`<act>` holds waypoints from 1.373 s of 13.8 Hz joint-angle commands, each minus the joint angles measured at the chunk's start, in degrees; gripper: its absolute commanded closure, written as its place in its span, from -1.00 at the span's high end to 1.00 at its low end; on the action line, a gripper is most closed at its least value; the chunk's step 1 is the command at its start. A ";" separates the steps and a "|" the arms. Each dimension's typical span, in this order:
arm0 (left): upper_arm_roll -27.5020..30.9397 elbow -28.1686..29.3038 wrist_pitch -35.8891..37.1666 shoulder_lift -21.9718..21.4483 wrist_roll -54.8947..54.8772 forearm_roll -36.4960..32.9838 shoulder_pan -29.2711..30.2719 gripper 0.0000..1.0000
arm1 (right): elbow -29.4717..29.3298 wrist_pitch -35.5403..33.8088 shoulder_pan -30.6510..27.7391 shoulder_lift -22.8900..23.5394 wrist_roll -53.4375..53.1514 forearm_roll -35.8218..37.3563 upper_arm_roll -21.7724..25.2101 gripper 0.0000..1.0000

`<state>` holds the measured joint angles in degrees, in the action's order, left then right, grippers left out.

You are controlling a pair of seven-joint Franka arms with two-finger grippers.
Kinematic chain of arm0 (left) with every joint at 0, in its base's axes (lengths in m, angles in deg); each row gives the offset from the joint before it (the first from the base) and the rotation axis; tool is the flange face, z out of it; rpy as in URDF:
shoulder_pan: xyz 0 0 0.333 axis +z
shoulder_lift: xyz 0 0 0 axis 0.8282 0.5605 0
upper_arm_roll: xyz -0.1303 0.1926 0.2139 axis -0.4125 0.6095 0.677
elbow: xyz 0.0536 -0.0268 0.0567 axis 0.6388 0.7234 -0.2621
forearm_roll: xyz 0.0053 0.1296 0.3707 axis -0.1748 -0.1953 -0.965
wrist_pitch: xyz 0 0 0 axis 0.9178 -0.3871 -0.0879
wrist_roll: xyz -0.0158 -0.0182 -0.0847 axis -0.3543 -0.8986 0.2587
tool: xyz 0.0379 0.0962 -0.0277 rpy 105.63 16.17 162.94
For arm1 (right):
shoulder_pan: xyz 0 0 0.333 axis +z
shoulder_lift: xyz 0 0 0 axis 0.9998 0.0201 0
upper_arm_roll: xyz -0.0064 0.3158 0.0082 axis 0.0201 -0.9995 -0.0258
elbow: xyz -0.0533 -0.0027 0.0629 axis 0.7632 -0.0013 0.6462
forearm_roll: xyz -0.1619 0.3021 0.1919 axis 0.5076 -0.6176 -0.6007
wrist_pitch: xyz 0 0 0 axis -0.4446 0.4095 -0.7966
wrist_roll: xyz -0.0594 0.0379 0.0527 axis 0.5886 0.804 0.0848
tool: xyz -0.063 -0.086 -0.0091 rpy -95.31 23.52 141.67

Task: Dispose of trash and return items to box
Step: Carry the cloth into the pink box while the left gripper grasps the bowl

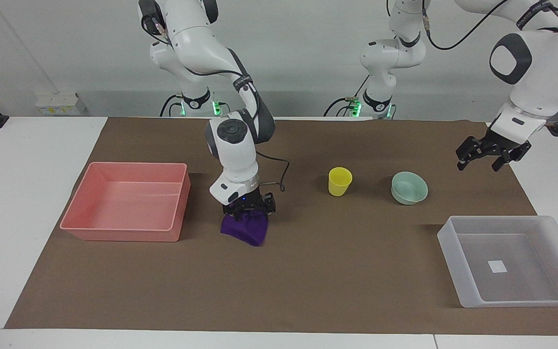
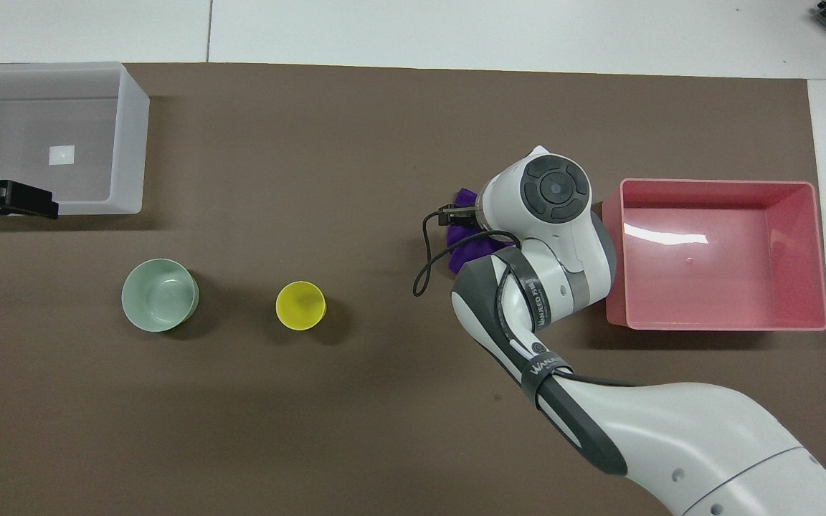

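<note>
The purple cloth wad, the trash (image 1: 249, 231) (image 2: 467, 255), lies on the brown mat beside the pink tray. My right gripper (image 1: 249, 209) is down on its top, open, with fingers on either side of the folds; the wrist hides it in the overhead view. The yellow cup (image 1: 340, 181) (image 2: 300, 305) and the mint-green bowl (image 1: 409, 188) (image 2: 159, 294) stand upright side by side. The translucent white box (image 1: 502, 223) (image 2: 130, 143) sits at the left arm's end, farther from the robots. My left gripper (image 1: 480, 157) (image 2: 19, 204) hangs open over the mat, holding nothing, apart from the bowl.
A pink rectangular tray (image 1: 124, 234) (image 2: 615, 265) stands at the right arm's end of the table, beside the cloth. The brown mat (image 1: 308, 281) covers most of the white table. The right arm's forearm stretches over the mat between the robots and the cloth.
</note>
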<state>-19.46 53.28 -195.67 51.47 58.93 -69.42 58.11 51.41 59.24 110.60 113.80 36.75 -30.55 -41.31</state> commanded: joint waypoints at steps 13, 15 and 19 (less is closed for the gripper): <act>-0.79 28.34 -22.74 -4.25 -1.81 1.02 0.17 1.00 | 4.78 -7.65 -1.98 -6.80 -0.22 0.23 0.51 -1.00; -0.79 29.92 -23.26 -4.60 -1.89 2.15 -0.44 1.00 | 4.34 -9.76 -3.64 -9.88 -0.14 0.32 0.60 -1.00; -0.88 34.05 -28.62 -5.13 -1.45 3.92 -0.80 1.00 | 3.47 -15.90 -8.20 -17.70 1.87 0.32 0.60 -1.00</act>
<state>-20.60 83.77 -221.14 48.39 58.04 -66.79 57.79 54.55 46.62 104.71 100.26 37.07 -30.49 -40.25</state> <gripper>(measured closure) 0.000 0.907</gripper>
